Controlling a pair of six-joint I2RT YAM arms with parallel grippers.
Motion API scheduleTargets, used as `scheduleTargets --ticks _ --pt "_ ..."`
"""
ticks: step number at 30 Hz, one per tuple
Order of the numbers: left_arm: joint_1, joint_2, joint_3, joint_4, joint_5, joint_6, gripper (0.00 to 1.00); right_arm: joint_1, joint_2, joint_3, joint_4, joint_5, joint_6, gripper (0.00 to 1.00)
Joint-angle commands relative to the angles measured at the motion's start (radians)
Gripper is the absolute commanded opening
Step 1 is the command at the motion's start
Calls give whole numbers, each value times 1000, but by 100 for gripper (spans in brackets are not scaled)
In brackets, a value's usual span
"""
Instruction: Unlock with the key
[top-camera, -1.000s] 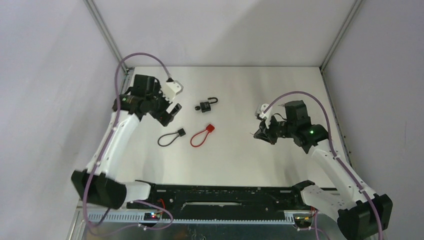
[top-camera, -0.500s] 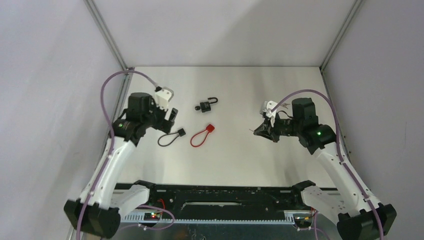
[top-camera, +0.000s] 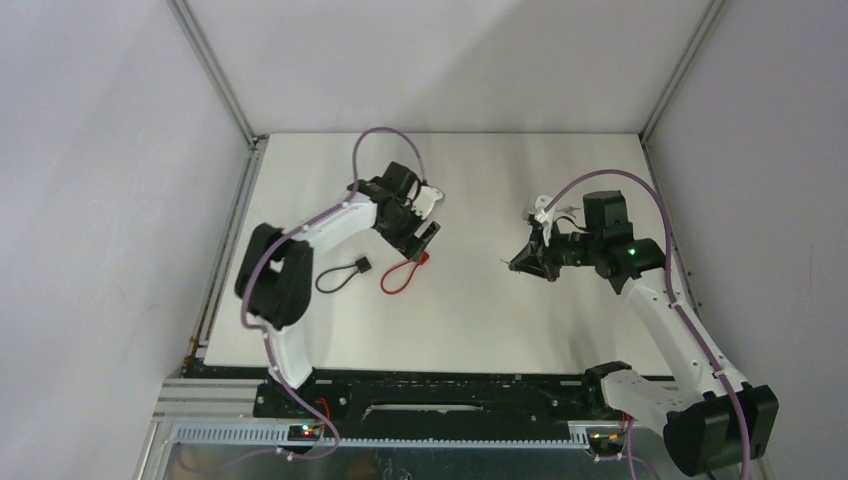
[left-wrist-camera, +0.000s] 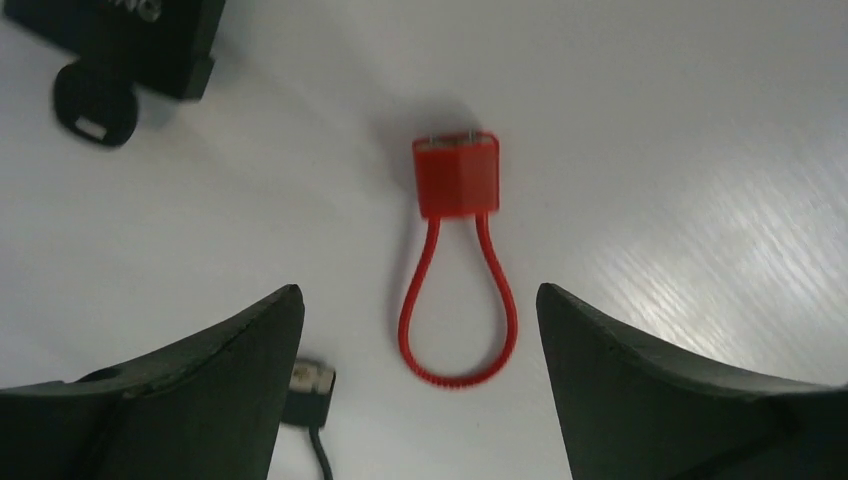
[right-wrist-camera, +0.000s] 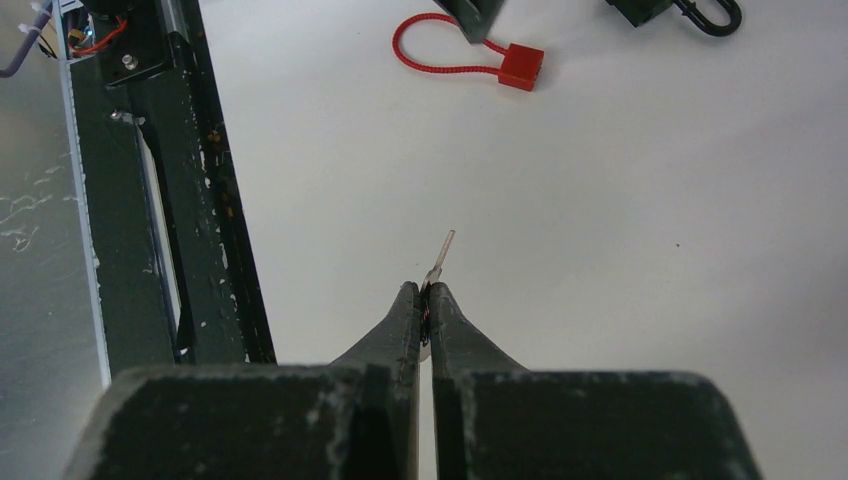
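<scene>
My right gripper (top-camera: 517, 264) is shut on a small key (right-wrist-camera: 440, 254), whose thin blade pokes out past the fingertips, high above the table's right half. It also shows in the right wrist view (right-wrist-camera: 425, 292). My left gripper (top-camera: 427, 236) is open and empty, hovering over the red cable lock (left-wrist-camera: 457, 178), whose loop lies between the two fingers (left-wrist-camera: 250, 350). The red lock also shows from above (top-camera: 398, 275). A black padlock (left-wrist-camera: 150, 40) with a round black key head (left-wrist-camera: 88, 100) beside it lies just beyond; its shackle (right-wrist-camera: 708, 14) looks open. From above my left gripper hides it.
A black cable lock (top-camera: 340, 275) lies left of the red one, its end beside my left finger (left-wrist-camera: 310, 385). The black base rail (right-wrist-camera: 150, 200) runs along the near table edge. The enclosure walls (top-camera: 120, 150) stand on three sides.
My left arm has swung from the table's left edge to the middle, now over the padlock and red cable lock. My right gripper has barely shifted, still holding the key.
</scene>
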Motion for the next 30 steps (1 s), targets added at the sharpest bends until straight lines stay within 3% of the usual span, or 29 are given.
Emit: scheduleTargets --ticks 1,10,22,25,30 --pt "-49 100 115 11 -49 -33 87 -15 -4 17 -3 -32 -7 0" --pt "-103 177 49 152 -85 -79 68 -33 5 11 -23 -44 -22 0" --pt "-120 165 -91 298 -124 -102 63 -64 14 11 -39 -77 -25 0" --pt "-121 167 -105 311 -119 -102 55 -65 15 11 -38 -79 -22 0" --pt "-119 151 -137 319 -96 -89 30 -69 8 11 -32 -82 -11 0"
